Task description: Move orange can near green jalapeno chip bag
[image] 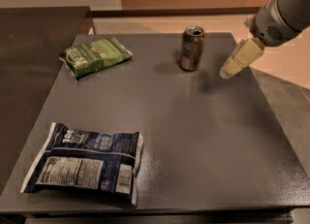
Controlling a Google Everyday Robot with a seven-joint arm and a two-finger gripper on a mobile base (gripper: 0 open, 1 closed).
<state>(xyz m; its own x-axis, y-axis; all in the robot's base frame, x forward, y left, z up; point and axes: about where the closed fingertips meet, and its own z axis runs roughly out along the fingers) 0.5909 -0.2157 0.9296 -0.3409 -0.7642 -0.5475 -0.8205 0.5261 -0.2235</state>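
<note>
The orange can [192, 48] stands upright at the back middle of the dark grey table [203, 140]. The green jalapeno chip bag [94, 55] lies flat at the back left, well apart from the can. My gripper [231, 68] comes in from the upper right on a grey arm, with pale cream fingers [240, 57] pointing down-left. It hovers just right of the can, a short gap away, and holds nothing.
A larger dark blue chip bag [85, 161] with a white nutrition label lies at the front left of the table. A second dark surface [29, 72] adjoins on the left. Tan floor lies behind and to the right of the table.
</note>
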